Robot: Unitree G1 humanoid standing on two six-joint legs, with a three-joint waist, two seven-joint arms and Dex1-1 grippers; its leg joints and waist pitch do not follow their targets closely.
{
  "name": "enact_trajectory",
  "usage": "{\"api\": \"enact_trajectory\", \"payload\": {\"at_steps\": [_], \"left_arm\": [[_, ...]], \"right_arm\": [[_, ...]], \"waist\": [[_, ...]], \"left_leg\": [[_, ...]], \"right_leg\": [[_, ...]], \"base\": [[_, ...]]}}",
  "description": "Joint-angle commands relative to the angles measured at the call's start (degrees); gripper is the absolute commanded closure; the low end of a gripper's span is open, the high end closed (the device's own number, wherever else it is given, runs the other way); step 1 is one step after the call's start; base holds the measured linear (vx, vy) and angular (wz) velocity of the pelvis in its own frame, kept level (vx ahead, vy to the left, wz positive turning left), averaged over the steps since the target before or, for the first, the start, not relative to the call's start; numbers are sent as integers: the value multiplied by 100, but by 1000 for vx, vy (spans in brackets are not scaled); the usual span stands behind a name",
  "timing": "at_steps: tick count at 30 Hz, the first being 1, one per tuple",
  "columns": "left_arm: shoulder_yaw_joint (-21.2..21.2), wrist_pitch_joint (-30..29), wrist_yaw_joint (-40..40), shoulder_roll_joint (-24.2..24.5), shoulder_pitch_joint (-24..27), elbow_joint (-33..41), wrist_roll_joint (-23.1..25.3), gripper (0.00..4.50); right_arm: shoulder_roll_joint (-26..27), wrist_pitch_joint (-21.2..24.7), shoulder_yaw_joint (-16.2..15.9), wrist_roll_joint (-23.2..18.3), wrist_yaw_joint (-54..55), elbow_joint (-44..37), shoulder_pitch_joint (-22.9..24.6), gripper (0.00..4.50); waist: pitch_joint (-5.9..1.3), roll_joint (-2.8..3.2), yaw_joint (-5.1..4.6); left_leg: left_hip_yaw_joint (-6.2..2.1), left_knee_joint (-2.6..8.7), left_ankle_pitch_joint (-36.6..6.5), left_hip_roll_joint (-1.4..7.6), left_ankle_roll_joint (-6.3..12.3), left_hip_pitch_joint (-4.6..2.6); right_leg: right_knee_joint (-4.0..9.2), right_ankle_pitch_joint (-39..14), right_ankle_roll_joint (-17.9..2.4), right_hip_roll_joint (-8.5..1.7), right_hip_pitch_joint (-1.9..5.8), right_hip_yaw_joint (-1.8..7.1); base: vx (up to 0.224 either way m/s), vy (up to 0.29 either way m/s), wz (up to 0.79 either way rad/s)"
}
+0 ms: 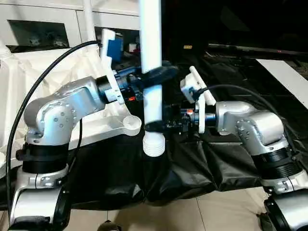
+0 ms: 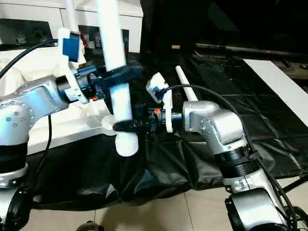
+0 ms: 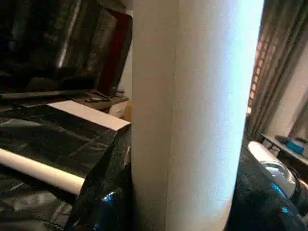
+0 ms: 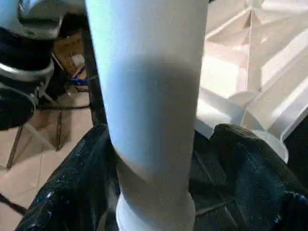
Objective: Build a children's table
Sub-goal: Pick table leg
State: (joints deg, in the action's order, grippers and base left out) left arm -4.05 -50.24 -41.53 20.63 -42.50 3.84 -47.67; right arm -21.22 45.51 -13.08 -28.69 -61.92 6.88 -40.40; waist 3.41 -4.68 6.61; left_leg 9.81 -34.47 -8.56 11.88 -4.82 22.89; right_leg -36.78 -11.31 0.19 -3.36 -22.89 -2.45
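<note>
Between both pincers (image 1: 155, 76) (image 1: 155, 126), upright table leg (image 1: 151, 48)

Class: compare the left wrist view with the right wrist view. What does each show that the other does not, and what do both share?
Left wrist alone: a spare leg lying on the black sheet, and curtains. Right wrist alone: the tabletop's ribbed underside, its corner socket and the floor. Both: the upright white leg, between black fingers.
</note>
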Motion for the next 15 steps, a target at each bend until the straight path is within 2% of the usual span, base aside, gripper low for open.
{"api": "enact_trajectory", "payload": {"at_steps": [1,3,14,15], "left_arm": [[99,84,-105,16,-155,144,18,270],[108,91,-135,5,-155,149,19,270],[223,116,-336,-85,-152,225,-27,270],[230,118,-353,-80,-151,227,-24,270]], "right_arm": [[-99,-13,-44,38,-90,53,-68,103],[-95,15,-46,3,-131,69,-67,103],[-27,24,-88,-4,-247,196,-38,103],[-15,34,-86,-11,-246,193,-38,103]], "waist": [[-422,154,5],[-426,167,7],[-424,159,12],[-427,215,15]], "left_leg": [[-18,400,-1202,99,-455,-189],[-22,396,-1190,104,-458,-188],[-17,391,-1216,102,-436,-192],[-28,389,-1206,102,-450,-189]], "right_leg": [[406,-607,-1003,-359,265,194],[394,-556,-1023,-362,272,195],[397,-602,-1073,-362,272,194],[384,-573,-1069,-364,271,196]], "base": [[0,0,0],[0,0,0],[0,0,0],[0,0,0]]}}
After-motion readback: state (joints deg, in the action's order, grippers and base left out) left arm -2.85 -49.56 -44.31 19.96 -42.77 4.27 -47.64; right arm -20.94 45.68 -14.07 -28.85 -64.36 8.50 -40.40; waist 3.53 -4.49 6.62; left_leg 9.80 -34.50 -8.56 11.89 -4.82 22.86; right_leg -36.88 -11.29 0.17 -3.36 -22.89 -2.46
